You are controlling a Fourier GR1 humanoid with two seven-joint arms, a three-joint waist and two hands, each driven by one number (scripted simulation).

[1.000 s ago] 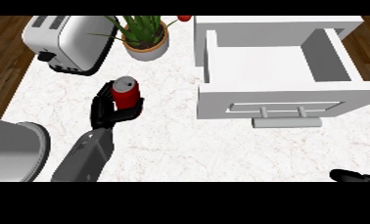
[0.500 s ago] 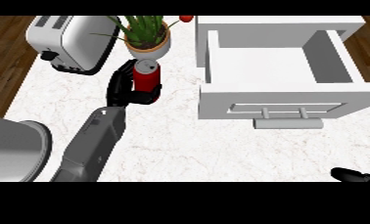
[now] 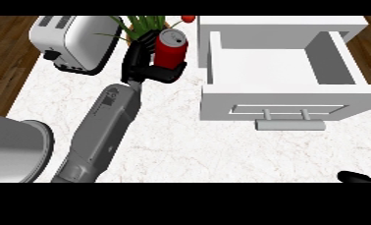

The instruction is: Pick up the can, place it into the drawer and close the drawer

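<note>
One red can (image 3: 171,48) sits upright in our left hand (image 3: 148,69), whose fingers curl round its lower body, lifted near the counter's (image 3: 181,140) far edge just left of the open drawer (image 3: 279,67). The drawer's cavity lies to the can's right, so we judge a sideways carry over its left wall comes next. Behind the can stands a potted plant (image 3: 145,22), and to its left a toaster (image 3: 72,42). Our right hand (image 3: 355,177) barely shows at the counter's near right corner; we cannot tell its fingers' state.
</note>
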